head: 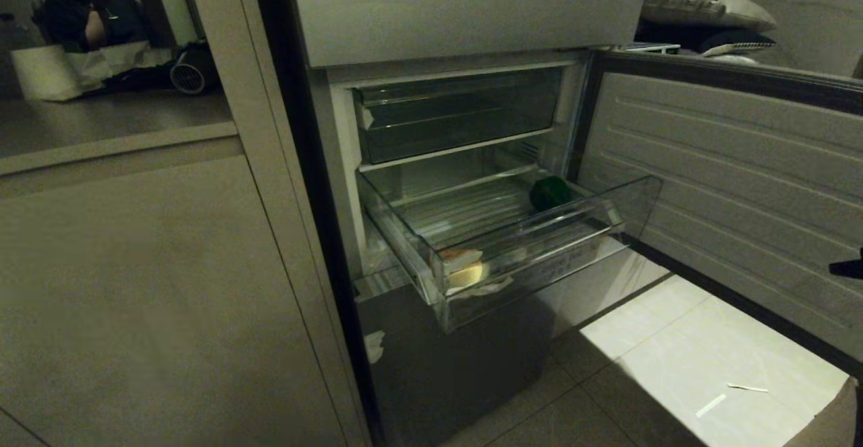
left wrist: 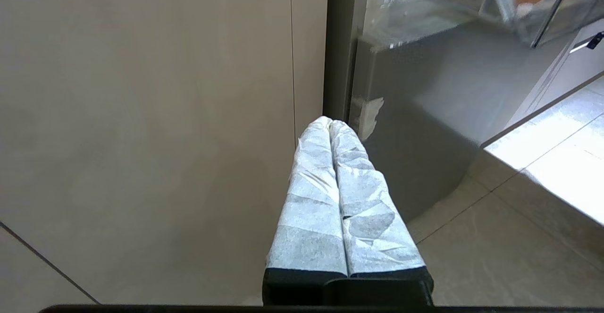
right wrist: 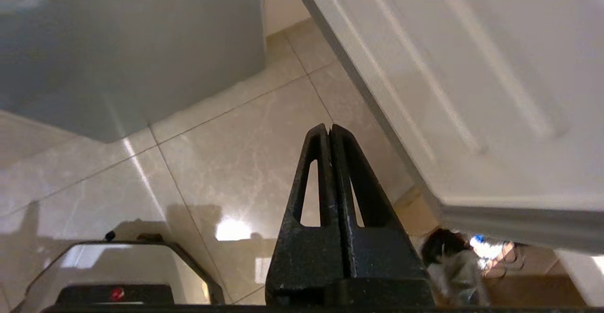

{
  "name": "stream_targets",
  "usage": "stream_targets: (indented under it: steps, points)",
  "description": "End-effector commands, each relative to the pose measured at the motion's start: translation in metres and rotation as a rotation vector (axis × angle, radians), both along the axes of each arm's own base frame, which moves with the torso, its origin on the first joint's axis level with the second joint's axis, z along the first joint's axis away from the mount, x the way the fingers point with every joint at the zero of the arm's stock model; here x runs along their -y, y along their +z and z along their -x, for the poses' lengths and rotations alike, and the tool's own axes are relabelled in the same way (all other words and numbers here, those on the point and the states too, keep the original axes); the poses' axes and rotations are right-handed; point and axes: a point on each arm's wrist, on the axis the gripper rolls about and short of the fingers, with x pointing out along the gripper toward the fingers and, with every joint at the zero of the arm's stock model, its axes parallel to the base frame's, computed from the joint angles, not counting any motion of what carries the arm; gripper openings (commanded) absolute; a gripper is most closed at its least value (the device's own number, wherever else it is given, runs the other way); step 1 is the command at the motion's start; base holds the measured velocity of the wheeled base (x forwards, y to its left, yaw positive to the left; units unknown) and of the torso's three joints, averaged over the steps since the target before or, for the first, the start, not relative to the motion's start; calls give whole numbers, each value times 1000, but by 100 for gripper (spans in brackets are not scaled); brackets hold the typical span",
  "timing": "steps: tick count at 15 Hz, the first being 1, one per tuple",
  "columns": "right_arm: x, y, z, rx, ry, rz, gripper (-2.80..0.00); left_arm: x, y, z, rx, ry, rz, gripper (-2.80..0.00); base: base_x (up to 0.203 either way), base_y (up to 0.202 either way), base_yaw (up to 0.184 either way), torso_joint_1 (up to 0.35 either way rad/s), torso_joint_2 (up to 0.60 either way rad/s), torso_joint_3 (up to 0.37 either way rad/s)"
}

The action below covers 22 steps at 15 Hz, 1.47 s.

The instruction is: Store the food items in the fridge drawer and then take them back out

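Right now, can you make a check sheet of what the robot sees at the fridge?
Surface: tiled floor, lit patch near the fridge.
Job's things: drawer pulled out; green item at its back right; bread at its front left corner.
Clutter: two small scraps on the floor.
Grippers: left gripper shut, empty, low beside the fridge; right gripper shut, empty, above the floor by the door.
Cables: thin dark ones past the fridge door.
Surroundings: a person at far left; empty tray above the drawer.
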Motion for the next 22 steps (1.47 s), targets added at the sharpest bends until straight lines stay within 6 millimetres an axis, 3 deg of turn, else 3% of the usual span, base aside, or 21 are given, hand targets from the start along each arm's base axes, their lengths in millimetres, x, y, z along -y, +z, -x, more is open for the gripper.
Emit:
stream_targets:
  steps: [1, 5, 12, 16, 22]
  points:
    - [0, -1, -1, 0, 22, -6, -280, 0, 0, 0, -1, 0, 0, -280, 0, 0, 0, 179, -438, -257]
    - [1, -2, -5, -7, 30, -7, -280, 0, 0, 0, -1, 0, 0, -280, 0, 0, 0, 226, -539, -312]
    - [11, -23, -38, -43, 71, -30, -280, 0, 0, 0, -1, 1, 0, -280, 0, 0, 0, 222, -494, -277]
    - [-3, -31, -49, -74, 144, -47, -280, 0, 0, 0, -2, 0, 0, -280, 0, 0, 0, 156, -350, -192]
    - [-44, -35, -69, -93, 304, -56, -280, 0, 0, 0, -2, 1, 0, -280, 0, 0, 0, 155, -332, -176]
